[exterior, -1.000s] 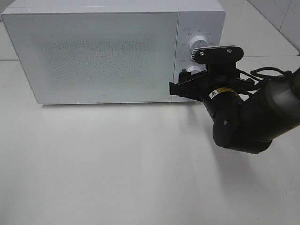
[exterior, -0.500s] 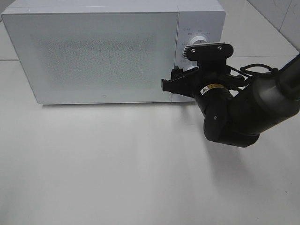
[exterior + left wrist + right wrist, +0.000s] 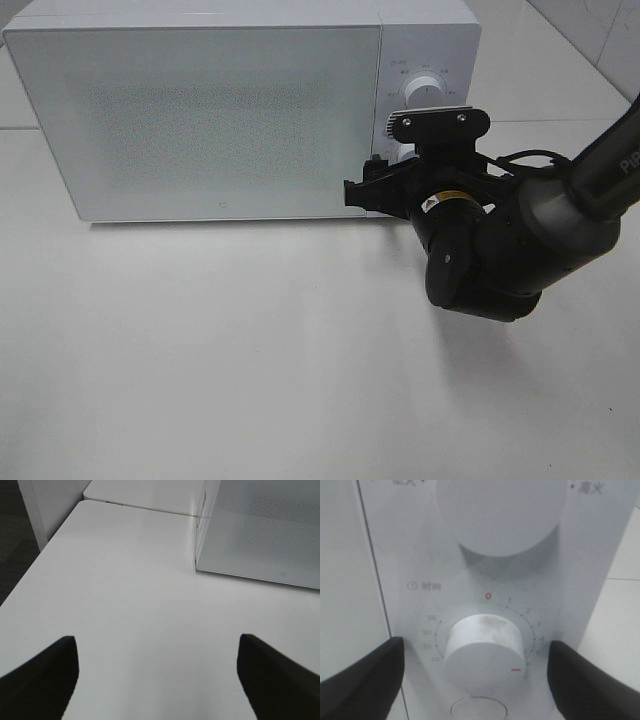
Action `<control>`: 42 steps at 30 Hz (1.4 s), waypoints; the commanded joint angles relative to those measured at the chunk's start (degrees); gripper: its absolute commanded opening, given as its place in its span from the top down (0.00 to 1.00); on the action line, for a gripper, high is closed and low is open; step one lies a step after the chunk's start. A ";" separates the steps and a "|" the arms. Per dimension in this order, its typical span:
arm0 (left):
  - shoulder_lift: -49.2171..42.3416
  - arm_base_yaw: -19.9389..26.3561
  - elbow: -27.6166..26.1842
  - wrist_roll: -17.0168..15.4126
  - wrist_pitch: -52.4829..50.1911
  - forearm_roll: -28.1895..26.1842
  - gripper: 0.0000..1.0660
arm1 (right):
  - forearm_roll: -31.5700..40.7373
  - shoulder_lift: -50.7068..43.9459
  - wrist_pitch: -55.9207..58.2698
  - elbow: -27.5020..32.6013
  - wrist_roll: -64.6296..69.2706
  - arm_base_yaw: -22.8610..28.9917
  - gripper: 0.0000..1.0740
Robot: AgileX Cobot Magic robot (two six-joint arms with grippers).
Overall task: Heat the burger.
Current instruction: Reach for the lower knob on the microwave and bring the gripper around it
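**Step in hand.** The microwave stands at 12 o'clock on the bench with its door shut. The burger shows in no view. The door panel is frosted, so I cannot confirm it, but I judge that the burger sits inside. The right arm enters from 3 o'clock. Its right end effector faces the control panel, with its jaws spread wide to either side of the timer knob. They touch nothing and carry nothing. Taking the printed 0 as 12 o'clock, the knob's red mark sits near 4 o'clock, off zero. I judge that the step is setting the time.

**Next move.** If more time is needed, I advance squarely, close on the knob's rim and rotate clockwise. Otherwise I back straight off, clear of the upper knob.

**Surface and room.** The bench is plain white and matte, with nothing on it in front of the microwave. A seam joins it to a second white top. Dark floor lies beyond its edge, and pale tiles show at 1 o'clock. The left end effector hangs over bare bench, its fingers wide apart and holding nothing.
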 commanded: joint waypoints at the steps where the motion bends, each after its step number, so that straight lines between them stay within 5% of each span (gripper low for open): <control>1: -1.20 0.17 0.17 -0.40 -0.29 -0.17 0.23 | -1.03 -0.97 -2.86 -1.38 -1.38 -0.52 0.31; 17: -1.20 0.17 0.17 -0.40 -0.29 -0.17 0.23 | -1.09 -1.26 -2.69 -2.06 -1.49 -0.74 0.34; 25: -1.20 0.17 0.17 -0.40 -0.29 -0.17 0.23 | -1.03 -1.26 -3.09 -2.81 -1.49 -0.74 0.59; 27: -1.20 0.17 0.17 -0.40 -0.29 -0.17 0.23 | -1.03 -1.26 -3.44 -2.81 -1.49 -0.74 0.80; 32: -1.20 0.17 0.17 -0.40 -0.29 -0.17 0.23 | -1.49 -1.26 -4.58 -2.81 -1.55 -0.74 0.92; 42: -1.20 0.17 0.17 -0.40 -0.29 -0.17 0.23 | -1.49 -1.26 -4.64 -2.81 -1.49 -0.74 0.92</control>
